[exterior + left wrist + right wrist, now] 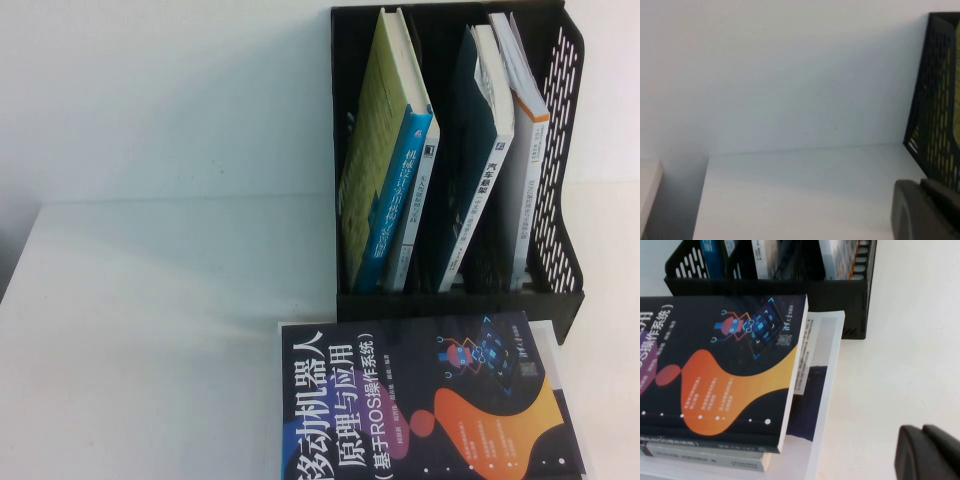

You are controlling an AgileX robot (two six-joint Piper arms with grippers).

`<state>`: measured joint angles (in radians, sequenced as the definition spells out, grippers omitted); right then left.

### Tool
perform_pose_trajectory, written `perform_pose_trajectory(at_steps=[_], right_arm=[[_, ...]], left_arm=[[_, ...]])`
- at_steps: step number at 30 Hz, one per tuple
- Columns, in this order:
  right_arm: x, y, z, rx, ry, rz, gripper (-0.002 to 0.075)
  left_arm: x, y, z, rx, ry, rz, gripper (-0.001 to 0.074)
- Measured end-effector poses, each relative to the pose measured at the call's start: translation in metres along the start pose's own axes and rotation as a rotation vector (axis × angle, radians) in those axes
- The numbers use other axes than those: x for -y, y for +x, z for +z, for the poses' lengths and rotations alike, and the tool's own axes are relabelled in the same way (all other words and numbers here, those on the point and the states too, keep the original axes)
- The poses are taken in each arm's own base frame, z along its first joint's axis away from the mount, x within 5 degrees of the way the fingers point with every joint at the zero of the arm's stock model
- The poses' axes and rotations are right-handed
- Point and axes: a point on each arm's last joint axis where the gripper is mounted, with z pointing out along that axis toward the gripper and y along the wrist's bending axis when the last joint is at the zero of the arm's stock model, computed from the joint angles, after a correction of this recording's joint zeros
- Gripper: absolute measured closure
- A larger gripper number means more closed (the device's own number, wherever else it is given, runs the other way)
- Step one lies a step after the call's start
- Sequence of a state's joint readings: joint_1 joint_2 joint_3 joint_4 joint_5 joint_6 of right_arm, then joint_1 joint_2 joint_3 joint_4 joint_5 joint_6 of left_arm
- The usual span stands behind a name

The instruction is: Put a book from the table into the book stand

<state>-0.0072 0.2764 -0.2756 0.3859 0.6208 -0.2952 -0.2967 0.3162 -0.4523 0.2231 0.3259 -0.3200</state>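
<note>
The pale yellow-green book (378,150) with its teal-blue spine stands tilted in the leftmost compartment of the black book stand (560,200). Its yellow cover shows through the stand's slotted side (944,115) in the left wrist view. Neither gripper shows in the high view. My left gripper (921,187) is shut and empty, high over the white table (150,330) beside the stand's left wall (932,75). My right gripper (923,432) is shut and empty over bare table, to the right of the book stack and in front of the stand (830,295).
A dark navy book (430,400) with orange and purple shapes lies on top of a stack in front of the stand; it also shows in the right wrist view (725,370). A thin white book (822,360) sticks out beneath it. Three other books stand in the stand's other compartments.
</note>
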Motion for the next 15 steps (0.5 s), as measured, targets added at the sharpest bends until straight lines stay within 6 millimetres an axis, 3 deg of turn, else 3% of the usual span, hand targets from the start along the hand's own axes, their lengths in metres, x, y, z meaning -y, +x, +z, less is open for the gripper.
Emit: perform_pose_trajectory(at_steps=[7,15], right_arm=[[0.000,0.000,0.000,0.000,0.000,0.000,0.0725],[0.000,0.000,0.000,0.000,0.000,0.000,0.0726]], left_arm=[[-0.010,0.056,-0.004,0.158,-0.060,-0.158,0.0737],[-0.016,0.104,0.005,0.064,-0.107,-0.251,0.0737]])
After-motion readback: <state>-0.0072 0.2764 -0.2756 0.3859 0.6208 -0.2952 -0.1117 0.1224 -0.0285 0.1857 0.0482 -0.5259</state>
